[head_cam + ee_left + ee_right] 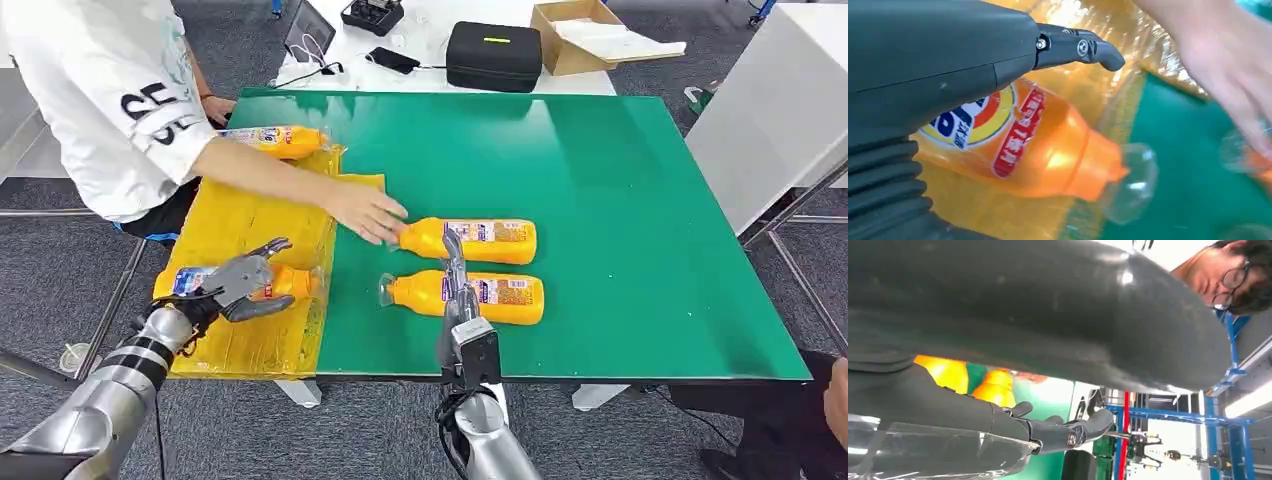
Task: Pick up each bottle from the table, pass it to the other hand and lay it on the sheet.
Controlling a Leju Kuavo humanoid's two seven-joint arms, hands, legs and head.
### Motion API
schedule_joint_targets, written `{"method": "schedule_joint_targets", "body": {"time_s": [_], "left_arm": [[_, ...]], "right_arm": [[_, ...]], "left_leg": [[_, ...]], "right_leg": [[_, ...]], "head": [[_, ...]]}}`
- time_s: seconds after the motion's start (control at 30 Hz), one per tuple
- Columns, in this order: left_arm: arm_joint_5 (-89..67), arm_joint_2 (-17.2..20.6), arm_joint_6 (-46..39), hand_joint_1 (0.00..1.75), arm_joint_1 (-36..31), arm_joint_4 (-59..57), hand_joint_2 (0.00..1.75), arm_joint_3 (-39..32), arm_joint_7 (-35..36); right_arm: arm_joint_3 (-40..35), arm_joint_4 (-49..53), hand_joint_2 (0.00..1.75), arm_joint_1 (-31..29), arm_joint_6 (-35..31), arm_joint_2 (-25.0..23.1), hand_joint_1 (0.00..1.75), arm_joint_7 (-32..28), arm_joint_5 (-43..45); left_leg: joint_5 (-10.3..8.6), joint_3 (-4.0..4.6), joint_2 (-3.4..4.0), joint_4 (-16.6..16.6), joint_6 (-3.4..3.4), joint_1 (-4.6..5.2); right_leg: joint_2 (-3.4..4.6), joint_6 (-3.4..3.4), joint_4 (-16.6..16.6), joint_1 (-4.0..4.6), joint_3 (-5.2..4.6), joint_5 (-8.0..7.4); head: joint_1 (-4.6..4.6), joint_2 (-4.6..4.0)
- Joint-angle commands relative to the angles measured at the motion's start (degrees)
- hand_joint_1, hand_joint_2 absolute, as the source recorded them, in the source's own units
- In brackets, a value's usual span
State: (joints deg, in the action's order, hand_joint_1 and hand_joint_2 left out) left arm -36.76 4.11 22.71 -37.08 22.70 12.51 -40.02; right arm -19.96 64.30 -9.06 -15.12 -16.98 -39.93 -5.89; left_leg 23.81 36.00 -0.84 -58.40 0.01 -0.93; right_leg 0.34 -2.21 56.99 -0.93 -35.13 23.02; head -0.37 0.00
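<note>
I am laying a bottle (225, 282) on the yellow sheet (262, 225), left hand (243, 281) open above it; next, moving away. My right hand (456, 285) is hovering empty, fingers straight.

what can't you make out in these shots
- Left hand, head view: it lies over the bottle on the yellow sheet; a real grip is unclear.
- Right hand, head view: seen edge-on, its fingers can't be read.
- Far bottle's cap: covered by the person's hand.
- Right wrist view: the hand's own cover blocks the table.
</note>
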Motion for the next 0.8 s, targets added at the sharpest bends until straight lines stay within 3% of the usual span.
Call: {"method": "schedule_joint_targets", "body": {"time_s": [0.03,0.07,0.1,0.17,0.23,0.57,0.6,0.7,0.8], "left_arm": [[15.4,-5.3,-4.5,0.0,5.8,6.8,0.0,-10.4,0.0],[21.2,-7.0,-6.9,0.0,6.8,10.0,0.0,-15.3,0.0],[24.1,-8.4,-13.7,0.0,7.5,13.4,1.75,-18.4,0.0],[24.2,-9.6,-24.6,0.0,9.6,21.2,1.75,-19.5,0.0],[26.1,-10.3,-28.4,0.0,10.7,24.9,1.75,-21.2,0.0],[26.3,-10.2,-28.4,0.0,11.1,25.2,1.75,-20.9,0.0],[26.4,-10.2,-30.7,0.0,11.9,27.2,1.75,-20.5,0.0],[25.6,-9.4,-34.1,0.0,14.1,29.8,1.75,-18.2,0.0],[25.7,-9.3,-33.9,0.0,14.8,29.3,1.75,-17.6,0.0]], "right_arm": [[0.3,-6.0,0.0,-4.2,-2.1,3.6,0.0,4.4,-4.4],[-1.2,-7.5,1.75,-5.3,-4.0,5.0,0.0,9.3,-9.3],[-2.4,-8.6,1.75,-6.6,-7.0,6.9,0.0,13.6,-15.7],[-1.9,-8.5,1.75,-8.1,-8.3,9.5,0.0,18.5,-21.9],[-0.7,-7.6,1.75,-9.8,-6.8,12.3,0.0,23.7,-27.2],[0.6,-7.1,1.75,-9.7,-5.2,12.0,0.0,23.8,-27.9],[0.2,-7.5,1.75,-10.2,-6.2,12.6,0.0,26.1,-30.9],[-1.0,-8.9,1.75,-14.2,1.4,17.6,0.0,33.1,-35.0],[-1.3,-11.2,1.75,-16.0,5.7,20.1,0.0,34.8,-36.2]], "left_leg": [[0.0,-0.1,-0.01,0.1,0.08,0.02],[0.0,-0.04,0.03,0.0,0.06,0.05],[0.0,-0.03,0.03,0.0,0.09,0.03],[-0.02,0.11,-0.01,0.0,0.08,0.04],[0.01,0.16,0.05,-0.1,0.09,0.03],[0.03,0.27,0.14,0.0,0.06,0.06],[0.1,0.09,0.21,-0.1,0.1,0.01],[0.03,0.36,0.17,-0.1,0.06,0.07],[0.0,0.38,0.13,0.0,0.07,0.12]], "right_leg": [[-0.1,0.04,-0.1,0.02,0.13,-0.01],[-0.07,0.04,-0.1,0.0,0.03,-0.01],[-0.09,0.06,-0.1,0.02,0.05,-0.03],[-0.1,0.04,-0.1,0.01,-0.06,-0.03],[-0.08,0.03,-0.1,0.04,-0.14,-0.06],[0.0,0.03,0.0,0.0,-0.31,-0.03],[0.0,0.1,-0.1,0.07,-0.1,0.0],[0.04,0.02,0.0,-0.01,-0.4,-0.05],[0.0,-0.01,0.0,-0.07,-0.42,-0.06]], "head": [[-0.02,0.0],[-0.02,0.0],[0.0,0.0],[0.0,0.0],[-0.02,0.0],[-0.02,0.0],[-0.02,0.0],[-0.02,0.02],[-0.02,0.02]]}}
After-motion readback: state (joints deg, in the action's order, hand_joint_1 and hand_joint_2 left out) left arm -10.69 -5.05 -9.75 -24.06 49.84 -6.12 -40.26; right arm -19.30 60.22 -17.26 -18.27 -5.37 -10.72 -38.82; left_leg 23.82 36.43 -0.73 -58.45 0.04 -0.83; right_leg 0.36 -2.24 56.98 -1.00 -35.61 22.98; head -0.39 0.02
